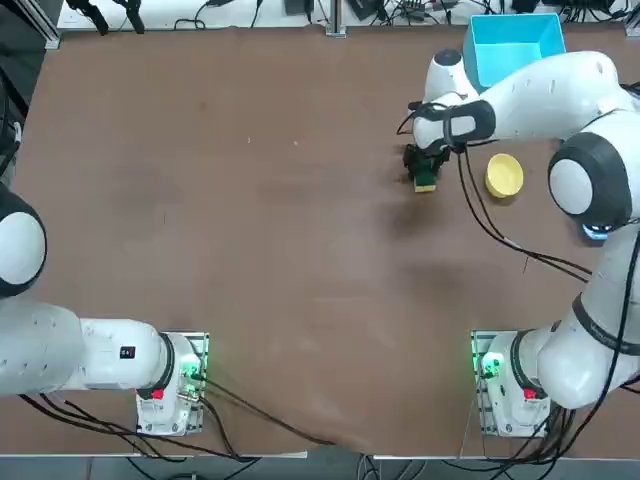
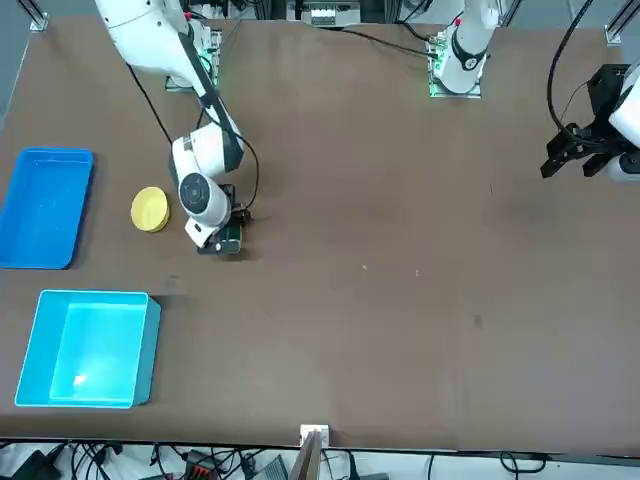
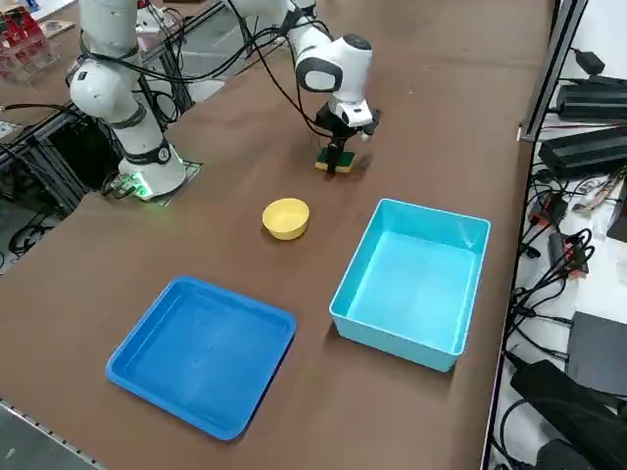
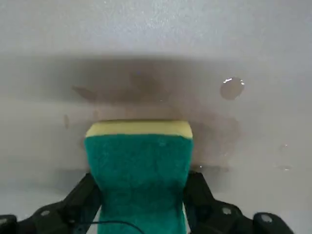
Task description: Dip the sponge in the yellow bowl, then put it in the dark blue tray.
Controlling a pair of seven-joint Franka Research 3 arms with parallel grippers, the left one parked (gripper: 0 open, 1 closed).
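You have the fingers point(image 4: 142, 200) wide, gripping the sponge point(image 4: 141, 170) by its sides; it looks light, so squeeze gently.

Light cyan box point(image 3: 415, 284), black cables point(image 3: 563, 259).

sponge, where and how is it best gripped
I'd take the sponge across its narrower width, at its two long sides, coming from above: it is a block lying on the table, and the right gripper already has its fingers on either side of those edges.
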